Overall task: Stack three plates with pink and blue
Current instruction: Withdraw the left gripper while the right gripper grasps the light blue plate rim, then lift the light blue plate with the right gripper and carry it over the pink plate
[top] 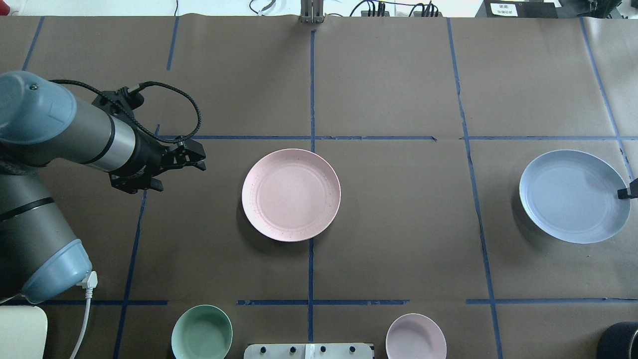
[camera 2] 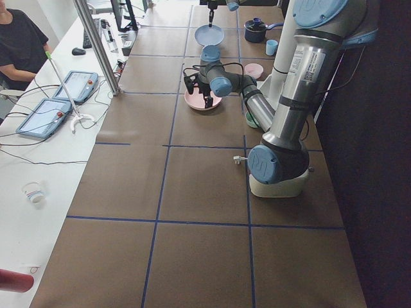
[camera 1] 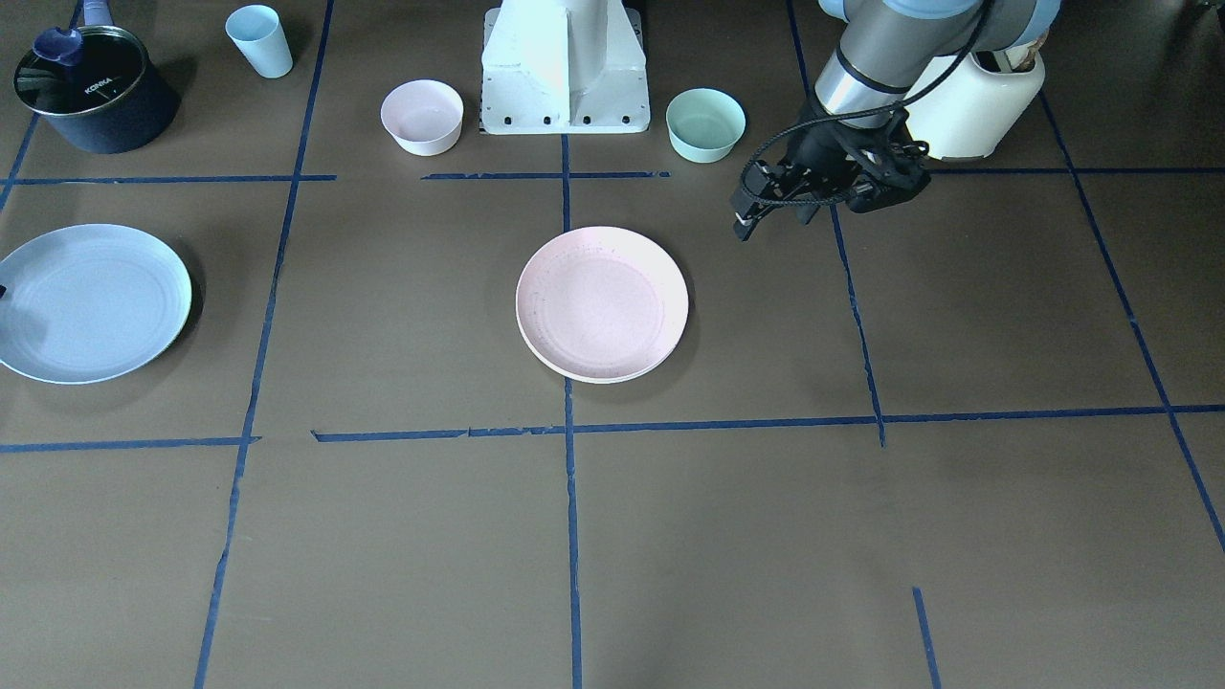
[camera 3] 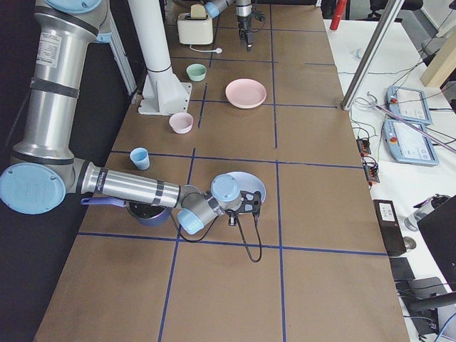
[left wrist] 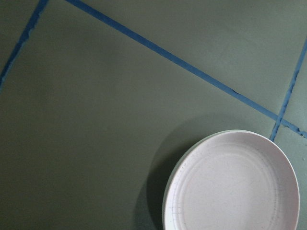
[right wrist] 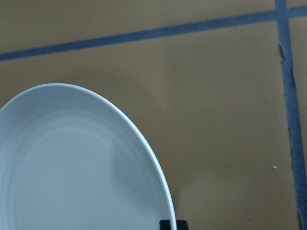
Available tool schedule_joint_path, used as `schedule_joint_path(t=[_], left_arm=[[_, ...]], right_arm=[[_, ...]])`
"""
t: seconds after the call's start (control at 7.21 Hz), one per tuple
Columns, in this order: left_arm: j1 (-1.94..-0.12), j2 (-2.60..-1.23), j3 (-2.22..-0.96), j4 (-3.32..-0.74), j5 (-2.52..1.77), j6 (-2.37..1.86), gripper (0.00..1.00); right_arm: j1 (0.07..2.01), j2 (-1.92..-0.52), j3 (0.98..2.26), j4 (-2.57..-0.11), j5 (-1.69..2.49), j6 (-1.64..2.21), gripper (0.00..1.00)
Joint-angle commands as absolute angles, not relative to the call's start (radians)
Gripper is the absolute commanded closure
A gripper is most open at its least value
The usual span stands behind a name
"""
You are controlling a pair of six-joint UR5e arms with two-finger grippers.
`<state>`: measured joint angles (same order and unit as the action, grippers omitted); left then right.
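The pink plate [top: 291, 194] lies at the table's middle, on top of the cream plate, of which only a pale rim [camera 1: 612, 378] shows under it. The stack also shows in the left wrist view [left wrist: 235, 187]. My left gripper [top: 199, 157] hovers open and empty, to the left of the stack and apart from it. The blue plate [top: 573, 197] lies alone at the far right. My right gripper [top: 627, 193] is at the blue plate's outer rim. Only a dark fingertip [right wrist: 172, 224] shows by the rim, but the gripper is shut on it.
A small pink bowl [top: 415, 336] and a mint-green bowl [top: 202, 333] stand near the robot base [camera 1: 565, 67]. A blue cup [camera 1: 258, 40] and a dark pot [camera 1: 96, 91] stand on the robot's right. A white appliance [camera 1: 986, 105] stands behind the left arm.
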<state>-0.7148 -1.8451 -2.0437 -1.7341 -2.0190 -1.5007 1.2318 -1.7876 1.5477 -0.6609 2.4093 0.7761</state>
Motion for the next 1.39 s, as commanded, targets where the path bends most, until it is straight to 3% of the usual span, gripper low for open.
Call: schedule_joint_path(t=[0.0, 0.69, 0.97, 1.25], left_arm=[[-0.782, -1.746, -2.065, -1.698, -2.022, -1.244, 0.00], [-1.116, -1.589, -1.996, -1.684, -2.244, -0.647, 0.00], [-1.173, -1.588, -1.942, -1.686, -2.261, -0.552, 0.00], [-1.178, -1.586, -1.930, -1.687, -2.261, -0.545, 0.00]], right_arm=[[1.269, -1.709, 1.649, -0.675, 2.457, 0.922, 1.00], [1.114, -1.300, 1.715, -0.863, 2.453, 1.307, 1.00], [0.906, -1.238, 1.828, -1.041, 2.227, 1.366, 1.00], [0.669, -1.149, 1.829, -1.116, 1.974, 1.460, 1.00]])
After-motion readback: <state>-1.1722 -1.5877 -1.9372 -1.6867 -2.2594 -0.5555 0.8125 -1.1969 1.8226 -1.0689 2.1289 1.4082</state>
